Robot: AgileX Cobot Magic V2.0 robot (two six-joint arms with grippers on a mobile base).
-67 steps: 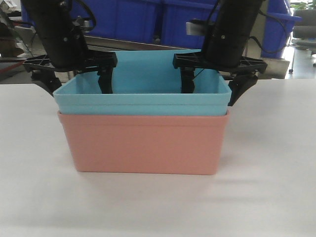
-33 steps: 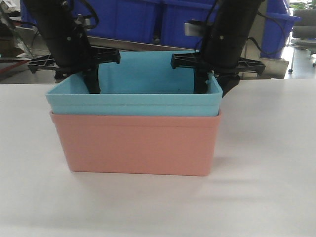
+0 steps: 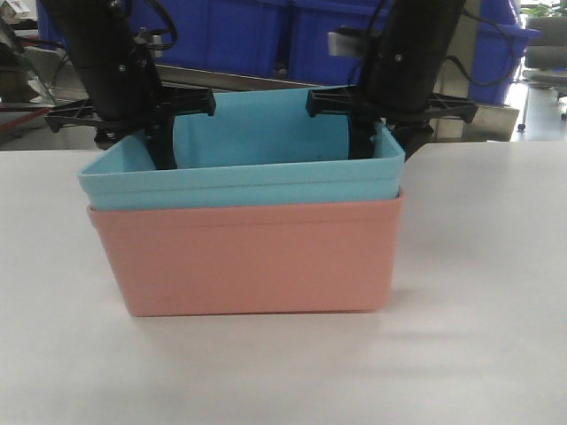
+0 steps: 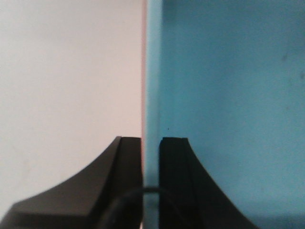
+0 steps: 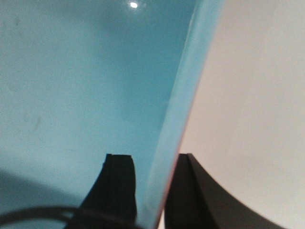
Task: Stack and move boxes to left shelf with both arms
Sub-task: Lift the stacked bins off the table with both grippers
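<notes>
Blue box [image 3: 239, 173], nested in pink box [image 3: 248, 257], lies lengthwise across frame; left gripper [image 4: 151, 143] and right gripper [image 5: 153, 160] pinch its end walls.

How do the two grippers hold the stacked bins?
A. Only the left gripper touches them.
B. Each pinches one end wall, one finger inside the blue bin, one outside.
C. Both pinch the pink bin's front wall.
B: the wrist views show the left gripper and the right gripper each closed over an end wall, one finger inside the light blue bin, one outside the pink bin.
</notes>
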